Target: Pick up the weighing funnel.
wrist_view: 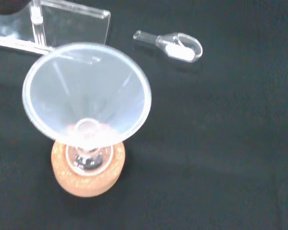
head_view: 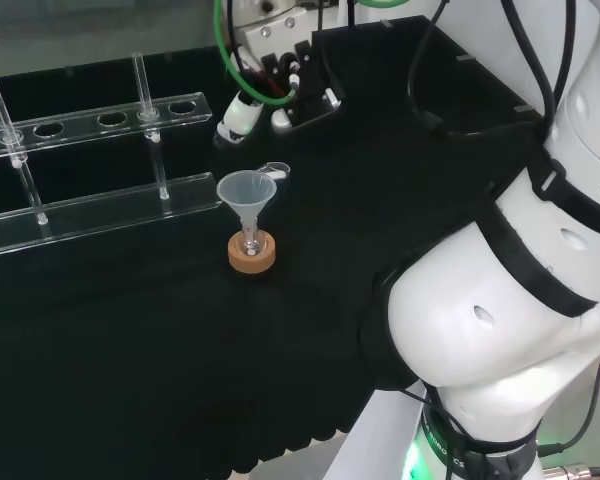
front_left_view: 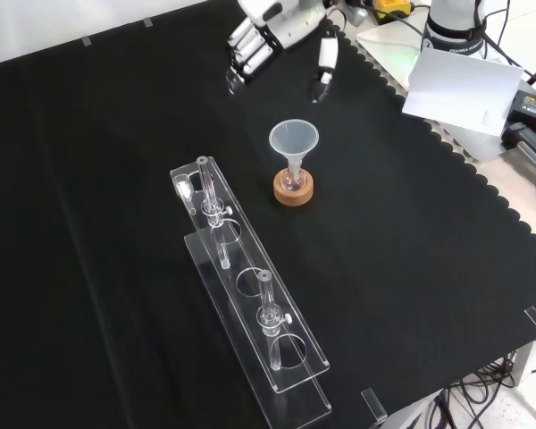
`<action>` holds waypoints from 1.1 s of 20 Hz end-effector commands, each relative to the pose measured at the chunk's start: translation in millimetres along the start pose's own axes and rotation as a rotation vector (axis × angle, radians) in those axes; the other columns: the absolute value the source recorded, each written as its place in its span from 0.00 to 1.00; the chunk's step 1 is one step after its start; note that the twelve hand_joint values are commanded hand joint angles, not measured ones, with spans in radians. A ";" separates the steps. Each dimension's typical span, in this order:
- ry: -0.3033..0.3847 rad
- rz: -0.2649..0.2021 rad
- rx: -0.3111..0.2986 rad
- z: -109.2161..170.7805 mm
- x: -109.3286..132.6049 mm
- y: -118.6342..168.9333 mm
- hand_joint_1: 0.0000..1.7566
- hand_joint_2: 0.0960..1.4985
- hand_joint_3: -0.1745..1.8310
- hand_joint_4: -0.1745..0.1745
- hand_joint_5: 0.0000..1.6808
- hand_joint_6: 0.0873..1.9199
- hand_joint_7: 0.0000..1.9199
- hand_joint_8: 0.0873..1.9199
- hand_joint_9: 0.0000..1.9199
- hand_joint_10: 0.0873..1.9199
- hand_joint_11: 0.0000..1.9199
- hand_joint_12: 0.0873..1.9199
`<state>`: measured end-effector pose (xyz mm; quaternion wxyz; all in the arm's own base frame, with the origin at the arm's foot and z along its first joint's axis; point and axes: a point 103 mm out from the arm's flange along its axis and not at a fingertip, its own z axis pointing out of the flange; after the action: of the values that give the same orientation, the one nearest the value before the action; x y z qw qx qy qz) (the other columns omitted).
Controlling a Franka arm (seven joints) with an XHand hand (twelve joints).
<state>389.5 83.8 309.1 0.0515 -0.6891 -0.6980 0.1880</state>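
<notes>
The weighing funnel [head_view: 276,172] is a small clear scoop with a short stem, lying on the black cloth just behind the big funnel [head_view: 247,193] in the head view. The wrist view shows the weighing funnel [wrist_view: 175,46] with a white patch in its bowl, near the end of the clear rack [wrist_view: 62,24]. The hand [head_view: 275,85] hangs above the cloth beyond the weighing funnel, open, fingers pointing down and holding nothing. From the front, the hand [front_left_view: 272,31] is at the top edge, above the big funnel [front_left_view: 293,139].
The big funnel [wrist_view: 86,96] stands mouth up in a small flask on a cork ring [head_view: 252,253]. A long clear tube rack [head_view: 90,205] with upright glass tubes [head_view: 143,85] lies to the left in the head view. Papers and cables lie beyond the cloth's scalloped edge [front_left_view: 447,143].
</notes>
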 end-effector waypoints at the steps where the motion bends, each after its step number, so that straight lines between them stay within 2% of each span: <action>1: 0.028 0.000 -0.011 -6.5 -22.3 14.9 0.35 0.43 0.24 0.40 0.16 0.00 0.09 0.30 0.21 0.32 0.15 0.71; 8: 0.063 0.003 -0.016 -1.8 -44.1 44.0 0.36 0.43 0.25 0.39 0.17 0.00 0.10 0.30 0.21 0.32 0.15 0.71; 16: 0.094 0.018 -0.036 9.1 -61.9 87.9 0.43 0.43 0.29 0.39 0.24 0.00 0.17 0.32 0.29 0.28 0.20 0.68; 18: 0.080 0.037 -0.025 13.7 -62.9 98.9 0.44 0.43 0.29 0.40 0.25 0.00 0.18 0.31 0.30 0.28 0.21 0.67; 22: 0.082 0.033 -0.007 27.3 -66.3 121.1 0.45 0.42 0.30 0.40 0.26 0.00 0.19 0.32 0.31 0.27 0.22 0.67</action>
<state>457.5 24.1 285.9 0.0793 -0.7067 -0.6861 0.1536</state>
